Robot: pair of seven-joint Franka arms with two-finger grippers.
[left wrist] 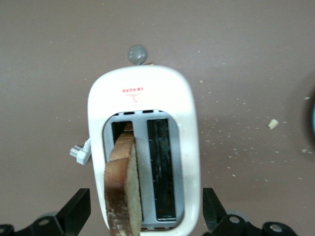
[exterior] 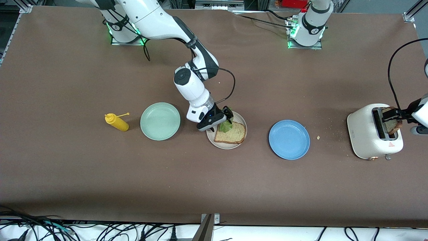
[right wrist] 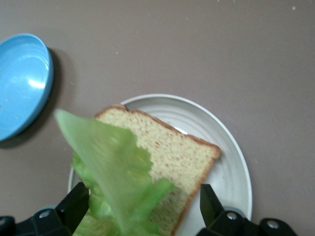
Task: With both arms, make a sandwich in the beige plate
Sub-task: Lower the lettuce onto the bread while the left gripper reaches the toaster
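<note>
The beige plate (exterior: 212, 138) holds one brown bread slice (exterior: 232, 133) with the green lettuce leaf (exterior: 225, 127) on its edge nearest the robots. My right gripper (exterior: 224, 115) hangs just over the lettuce, fingers wide open on either side of it. In the right wrist view the lettuce (right wrist: 115, 169) rises between the open fingers (right wrist: 75, 202) over the slice (right wrist: 170, 155) and plate (right wrist: 231, 172). My left gripper (exterior: 394, 115) is open over the white toaster (exterior: 366, 134), around the second slice (exterior: 393, 123), which stands in a slot. The left wrist view shows that slice (left wrist: 124, 189) between the open fingers (left wrist: 78, 210).
A mint-green plate (exterior: 160, 121) and a yellow squeeze bottle (exterior: 117, 122) lie toward the right arm's end. A blue plate (exterior: 289, 139) lies between the beige plate and the toaster, also in the right wrist view (right wrist: 22, 81). Crumbs (exterior: 318, 137) lie beside the toaster.
</note>
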